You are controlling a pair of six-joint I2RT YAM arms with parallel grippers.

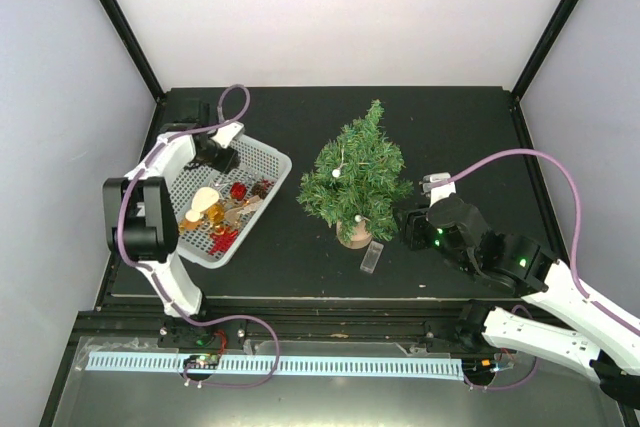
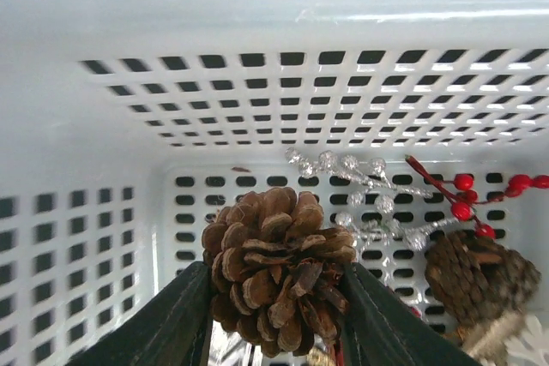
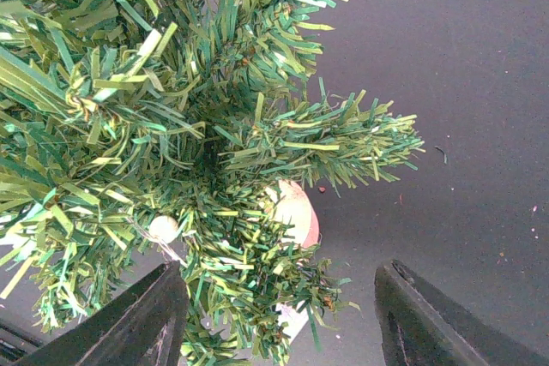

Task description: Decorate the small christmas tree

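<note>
The small christmas tree (image 1: 358, 175) stands mid-table on its round wooden base (image 1: 354, 234), with white beads on its branches. In the right wrist view its green branches (image 3: 171, 126) and base (image 3: 296, 212) fill the left side. My right gripper (image 1: 410, 225) is open just right of the tree, with low branches between its fingers (image 3: 154, 319). My left gripper (image 1: 222, 155) is over the far end of the white basket (image 1: 270, 162) and is opening around a brown pine cone (image 2: 276, 267), which it is letting go above the basket floor.
The basket holds a second pine cone (image 2: 480, 276), a red berry sprig (image 2: 467, 199), a silver bead sprig (image 2: 369, 203) and gold and white ornaments (image 1: 205, 209). A small clear piece (image 1: 371, 258) lies in front of the tree. Black frame posts flank the table.
</note>
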